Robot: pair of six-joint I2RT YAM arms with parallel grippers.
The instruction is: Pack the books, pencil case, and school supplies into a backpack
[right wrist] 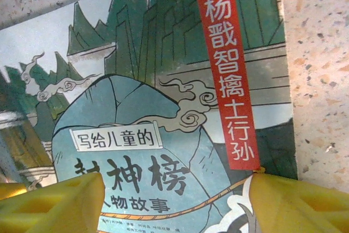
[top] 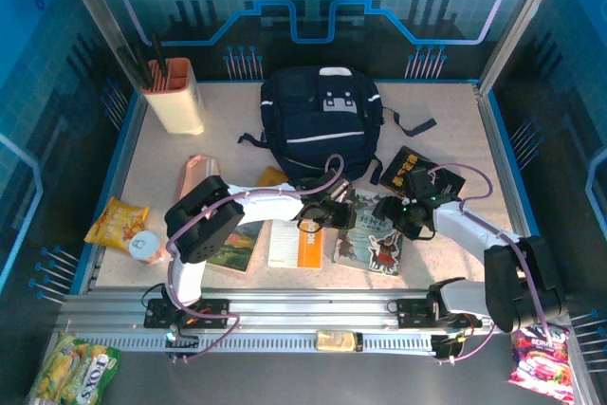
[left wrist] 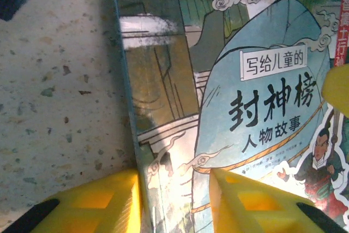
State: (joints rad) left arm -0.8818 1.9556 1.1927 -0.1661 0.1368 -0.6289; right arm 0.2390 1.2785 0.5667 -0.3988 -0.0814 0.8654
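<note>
My left gripper (left wrist: 172, 192), its yellow fingers partly spread, straddles the left edge of the teal-red cartoon book (left wrist: 256, 80) and pinches nothing. My right gripper (right wrist: 172, 200) hangs wide open over the same cover. The book lies flat on the table (top: 218, 139), just in front of the navy backpack (top: 318, 125). I judge this a book pickup. Next, one finger must get under that edge to lift it.
</note>
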